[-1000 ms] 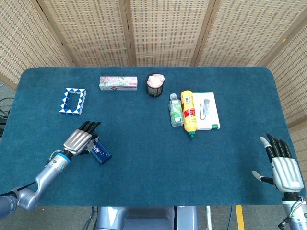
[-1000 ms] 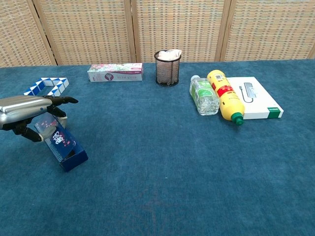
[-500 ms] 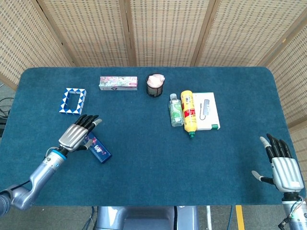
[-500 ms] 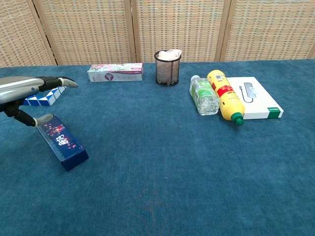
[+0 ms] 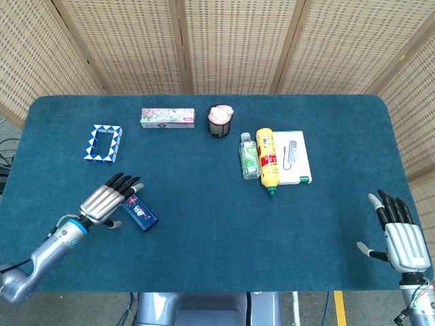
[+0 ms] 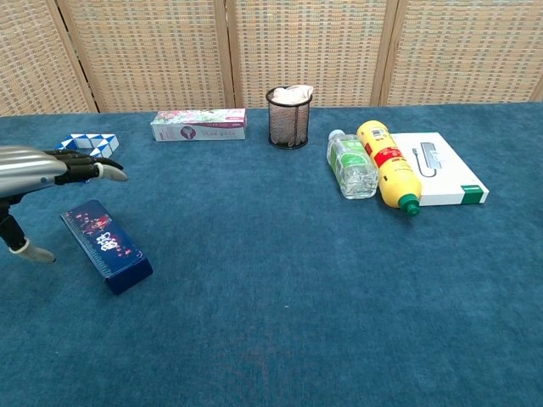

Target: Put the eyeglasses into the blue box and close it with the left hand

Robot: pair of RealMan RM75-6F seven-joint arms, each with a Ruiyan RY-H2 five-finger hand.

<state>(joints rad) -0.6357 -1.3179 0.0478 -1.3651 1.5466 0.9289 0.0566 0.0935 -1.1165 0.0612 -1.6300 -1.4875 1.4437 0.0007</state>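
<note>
On the near-left part of the blue tablecloth, my left hand hovers with its fingers stretched out and apart, holding nothing. The blue box lies flat and closed just beside it, on its right, free of my fingers. The eyeglasses do not show in either view. My right hand hovers at the near-right edge, fingers spread, empty. Further back sit a blue-and-white folding puzzle, a flowered carton and a black mesh cup. Right of centre, a clear bottle and a yellow bottle lie side by side, touching, against a white box.
</note>
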